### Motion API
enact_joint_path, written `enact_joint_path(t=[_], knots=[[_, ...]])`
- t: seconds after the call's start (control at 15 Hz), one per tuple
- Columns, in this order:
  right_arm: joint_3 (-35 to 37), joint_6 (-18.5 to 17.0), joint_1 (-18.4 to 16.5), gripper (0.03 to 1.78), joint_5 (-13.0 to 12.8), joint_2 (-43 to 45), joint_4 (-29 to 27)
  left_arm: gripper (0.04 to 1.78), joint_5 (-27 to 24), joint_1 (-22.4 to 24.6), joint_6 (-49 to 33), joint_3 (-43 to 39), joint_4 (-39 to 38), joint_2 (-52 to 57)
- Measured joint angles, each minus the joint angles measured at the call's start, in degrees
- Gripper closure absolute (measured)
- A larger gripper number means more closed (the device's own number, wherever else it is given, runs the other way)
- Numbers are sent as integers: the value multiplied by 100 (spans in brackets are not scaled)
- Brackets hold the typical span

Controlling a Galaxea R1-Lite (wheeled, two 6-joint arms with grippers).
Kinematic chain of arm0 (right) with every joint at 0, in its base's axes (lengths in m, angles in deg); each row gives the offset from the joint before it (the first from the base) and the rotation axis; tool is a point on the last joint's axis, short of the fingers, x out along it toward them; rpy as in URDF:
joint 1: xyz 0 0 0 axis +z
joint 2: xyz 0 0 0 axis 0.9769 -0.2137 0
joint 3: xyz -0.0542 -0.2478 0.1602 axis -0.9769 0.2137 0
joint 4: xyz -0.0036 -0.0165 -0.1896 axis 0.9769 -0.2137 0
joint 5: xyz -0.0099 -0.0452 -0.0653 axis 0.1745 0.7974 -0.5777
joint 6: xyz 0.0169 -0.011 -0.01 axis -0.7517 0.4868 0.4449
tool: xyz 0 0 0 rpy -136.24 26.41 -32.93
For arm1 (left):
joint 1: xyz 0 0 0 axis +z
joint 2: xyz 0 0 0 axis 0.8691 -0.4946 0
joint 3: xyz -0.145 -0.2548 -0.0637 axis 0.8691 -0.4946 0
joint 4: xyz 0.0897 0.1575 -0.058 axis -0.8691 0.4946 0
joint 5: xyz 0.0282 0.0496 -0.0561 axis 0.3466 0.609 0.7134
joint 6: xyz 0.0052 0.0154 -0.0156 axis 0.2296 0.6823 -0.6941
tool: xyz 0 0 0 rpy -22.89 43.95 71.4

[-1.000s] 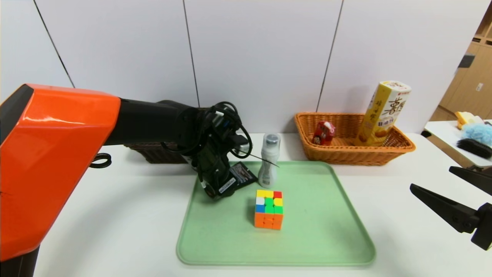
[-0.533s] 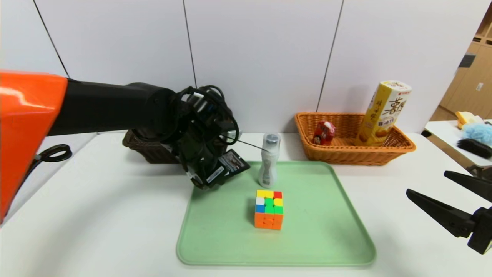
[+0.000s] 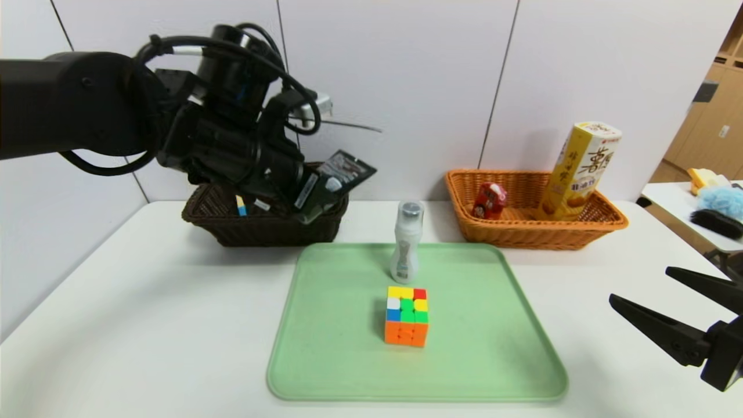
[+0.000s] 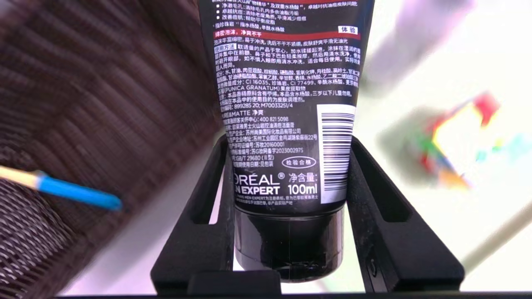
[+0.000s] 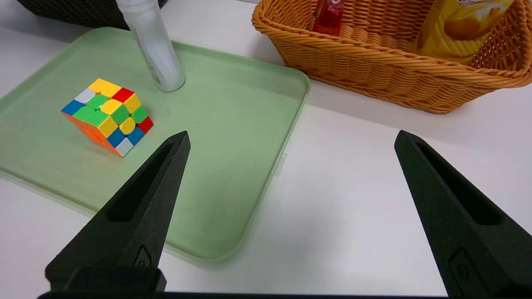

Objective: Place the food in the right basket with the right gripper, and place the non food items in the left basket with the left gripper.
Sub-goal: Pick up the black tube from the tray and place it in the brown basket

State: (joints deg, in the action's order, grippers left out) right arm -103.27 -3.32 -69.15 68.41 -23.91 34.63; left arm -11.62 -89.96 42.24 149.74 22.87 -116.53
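Left gripper (image 3: 318,200) clamped on black tube (image 3: 339,177) above dark basket (image 3: 261,229); right gripper (image 5: 291,174) spread apart, idle beside tray (image 3: 511,360)

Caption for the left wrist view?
Left tool clamps a black face-wash tube beside the dark wicker basket.

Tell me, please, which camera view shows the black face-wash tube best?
The left wrist view: the black face-wash tube fills it, label legible, clamped in the left pincer. The head view shows it small and tilted above the dark basket. The right wrist view misses it.
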Motion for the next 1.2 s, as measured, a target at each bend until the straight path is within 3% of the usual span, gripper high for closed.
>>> enact_joint_path(t=[0.2,0.6,0.87,1.2], knots=[[15,1,0,11,-2,4,-9,104,-11,468,-343,-41,-807,161],[-24,34,0,11,0,6,-2,104,-22,1379,-455,-182,-1008,39],[-24,52,0,11,-2,9,-13,104,-18,1729,-456,-573,-1788,-206],[-22,59,0,11,-4,9,-20,106,-7,1941,-610,-656,-2131,-663]])
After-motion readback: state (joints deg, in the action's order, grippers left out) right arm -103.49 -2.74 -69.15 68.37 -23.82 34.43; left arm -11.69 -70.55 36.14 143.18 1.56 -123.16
